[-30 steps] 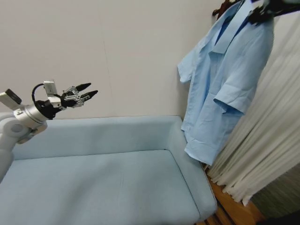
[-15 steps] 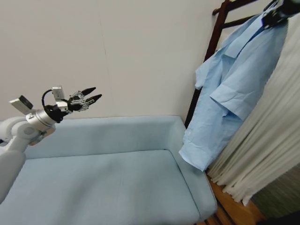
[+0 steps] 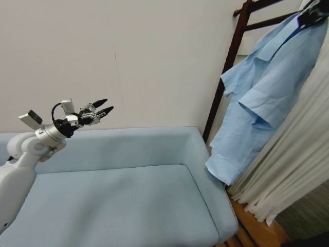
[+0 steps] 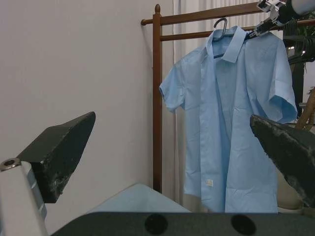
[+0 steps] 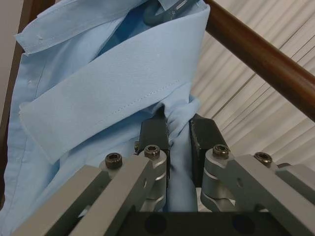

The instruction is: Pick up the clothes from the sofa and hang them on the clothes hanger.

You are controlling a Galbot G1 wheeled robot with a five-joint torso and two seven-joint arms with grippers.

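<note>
The right gripper (image 5: 178, 132) is up high beside the dark brown wooden clothes rack (image 3: 226, 66). Its black fingers (image 5: 155, 135) are closed tight on a fold of the light blue short-sleeved shirt (image 3: 267, 98), just under the collar. The shirt hangs full length below those fingers, against the rack's upright post and in front of the white pleated curtain (image 3: 295, 164). A dark wire hanger hook (image 4: 222, 20) sticks up out of the collar near the rack's top rails. A brown rail runs just past the fingertips.

The left gripper (image 3: 102, 105) is held above the back of the pale blue fabric sofa (image 3: 128, 206), well apart from the shirt. Its black fingers (image 4: 61, 147) are spread wide with nothing between them and point toward the rack.
</note>
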